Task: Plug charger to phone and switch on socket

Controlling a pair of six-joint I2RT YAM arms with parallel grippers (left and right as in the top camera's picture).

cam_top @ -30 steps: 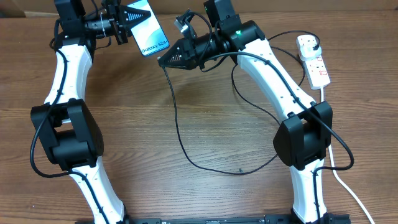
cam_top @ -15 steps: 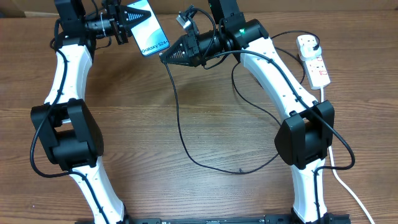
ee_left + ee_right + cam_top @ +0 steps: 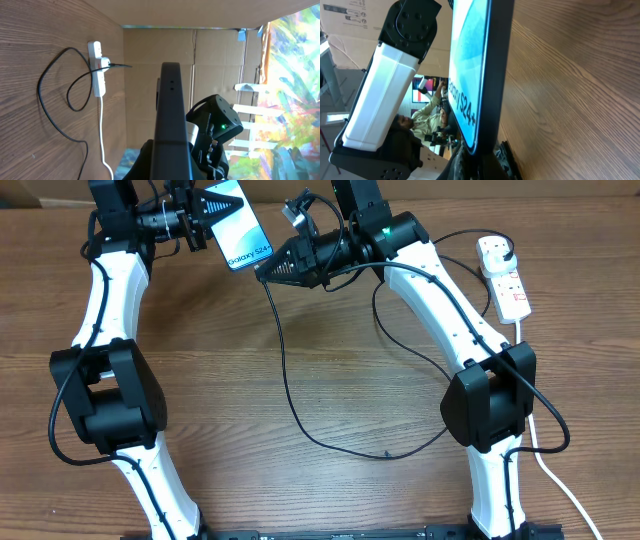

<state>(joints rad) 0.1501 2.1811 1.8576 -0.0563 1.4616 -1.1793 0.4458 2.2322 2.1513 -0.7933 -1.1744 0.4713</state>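
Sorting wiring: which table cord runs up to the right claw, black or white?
The thin black cable; it climbs to the right claw. The thick white cord runs from the power strip.

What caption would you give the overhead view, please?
Left claw holds the Galaxy S24 phone; right claw, gripping the charger cable, points at its edge.

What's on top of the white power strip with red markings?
A plug sits at the far end of the white power strip, a thin black charger cable running from it. The holes under that plug are covered.
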